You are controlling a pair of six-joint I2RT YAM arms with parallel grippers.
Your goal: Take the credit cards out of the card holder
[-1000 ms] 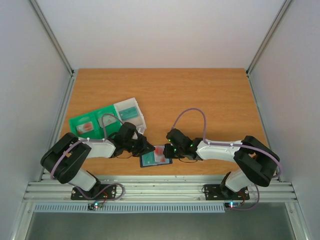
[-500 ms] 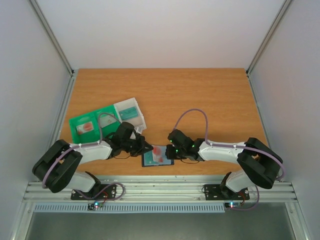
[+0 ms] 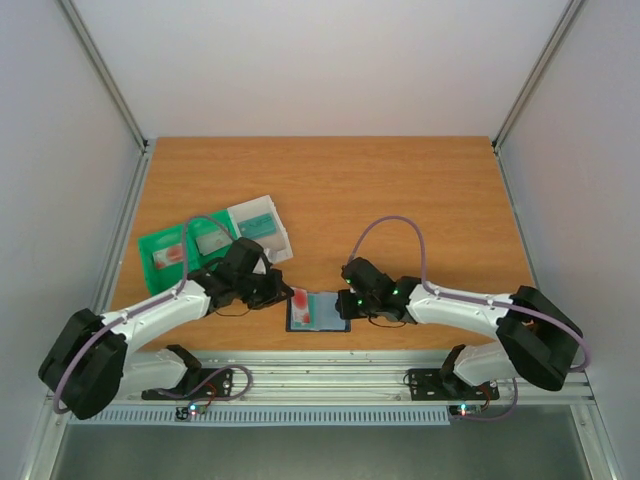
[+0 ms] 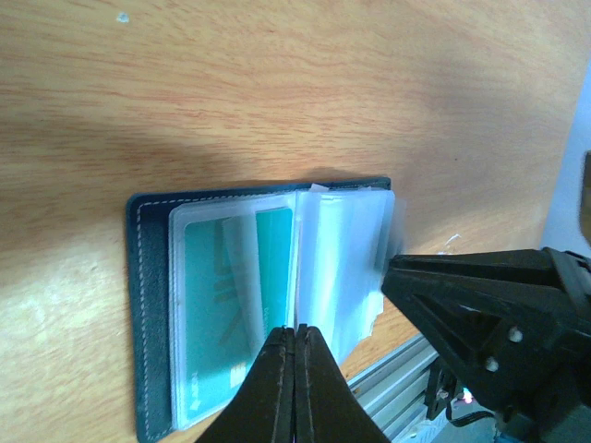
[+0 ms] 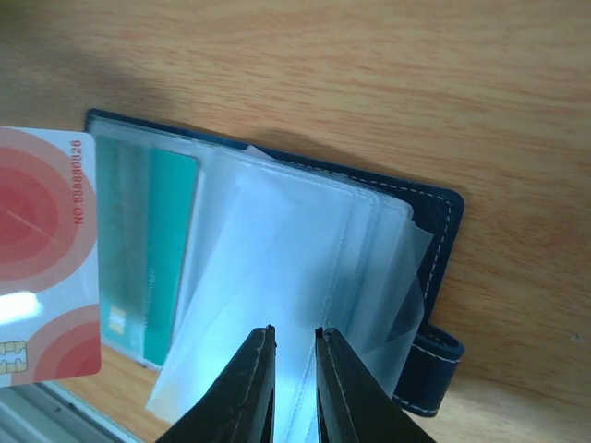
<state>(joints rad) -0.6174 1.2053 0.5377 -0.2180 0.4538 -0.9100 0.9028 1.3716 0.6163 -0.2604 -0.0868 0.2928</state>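
The dark navy card holder (image 3: 322, 322) lies open near the table's front edge, its clear sleeves (image 5: 305, 249) fanned up. A teal credit card (image 4: 226, 305) sits in the left sleeve. My left gripper (image 3: 292, 296) is shut on a pale credit card with red marks (image 5: 42, 258), held over the holder's left part. In the left wrist view this card shows only edge-on, above the fingertips (image 4: 297, 330). My right gripper (image 5: 294, 334) is at the holder's right side, its jaws a narrow gap apart over the clear sleeves.
A green bin (image 3: 150, 242) and a white bin (image 3: 270, 210) stand left of the holder, behind my left arm, each with a card-like thing inside. The table's metal front rail (image 3: 320, 378) runs just below the holder.
My left gripper has drawn the red-marked card leftward, off the holder's middle to its left edge. The left arm has swung up and left. The right gripper has stayed on the holder.
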